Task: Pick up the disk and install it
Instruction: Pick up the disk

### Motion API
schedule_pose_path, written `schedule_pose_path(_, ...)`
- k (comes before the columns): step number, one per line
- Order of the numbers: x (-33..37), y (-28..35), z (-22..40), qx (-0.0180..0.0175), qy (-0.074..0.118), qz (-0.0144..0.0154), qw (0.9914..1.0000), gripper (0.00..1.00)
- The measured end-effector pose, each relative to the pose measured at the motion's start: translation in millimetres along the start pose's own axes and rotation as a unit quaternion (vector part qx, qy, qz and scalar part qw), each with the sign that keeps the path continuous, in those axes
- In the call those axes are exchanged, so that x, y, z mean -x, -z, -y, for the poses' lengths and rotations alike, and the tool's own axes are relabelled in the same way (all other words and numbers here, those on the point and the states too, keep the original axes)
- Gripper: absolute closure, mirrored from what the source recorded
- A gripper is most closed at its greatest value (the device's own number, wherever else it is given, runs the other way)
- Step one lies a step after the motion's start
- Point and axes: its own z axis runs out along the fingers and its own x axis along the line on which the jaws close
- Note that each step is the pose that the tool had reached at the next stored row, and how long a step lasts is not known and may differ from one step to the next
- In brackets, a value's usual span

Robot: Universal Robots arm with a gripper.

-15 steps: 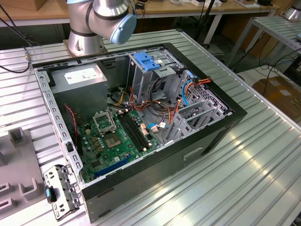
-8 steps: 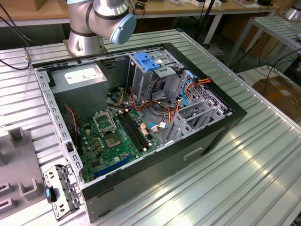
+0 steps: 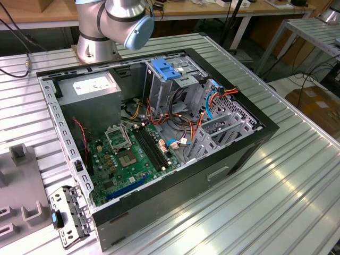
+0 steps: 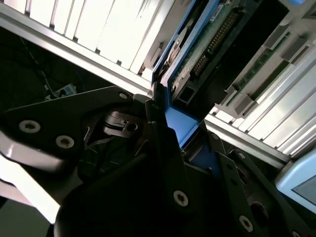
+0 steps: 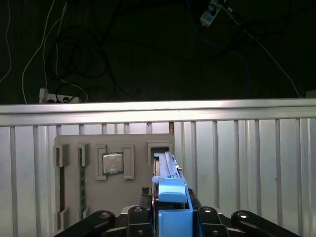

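In both wrist views the pincer (image 5: 171,212) (image 4: 180,136) is closed on the disk (image 5: 166,168) (image 4: 210,39). It grips the disk's blue frame from both sides. In the second wrist view the green board side of the disk shows.

In the first wrist view the disk stands on its thin edge. Its far end is at a slot in a grey tray (image 5: 138,143). A small square chip (image 5: 112,163) lies in the tray, near the disk. The tray rests on the silver ribbed table (image 5: 247,163). Past the table's edge the floor is dark, with cables (image 5: 74,64) on it.

In the exterior view an open computer case (image 3: 249,154) lies on the table. The arm (image 3: 114,21) stands at its far side.
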Motion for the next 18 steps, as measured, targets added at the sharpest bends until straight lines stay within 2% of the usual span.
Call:
schedule_pose_path(6,0.0,1.3,0.0,0.0002,0.0,-0.0003,1.0,0.63)
schedule_pose_path(8,0.1,4.6,0.0,0.0002,0.0,-0.0003,1.0,0.63)
schedule_pose_path(11,0.4,14.2,-0.3,0.0001,0.0,-0.0002,1.0,0.63)
schedule_pose_path(18,0.8,27.2,-0.5,0.0001,0.0,-0.0002,1.0,0.63)
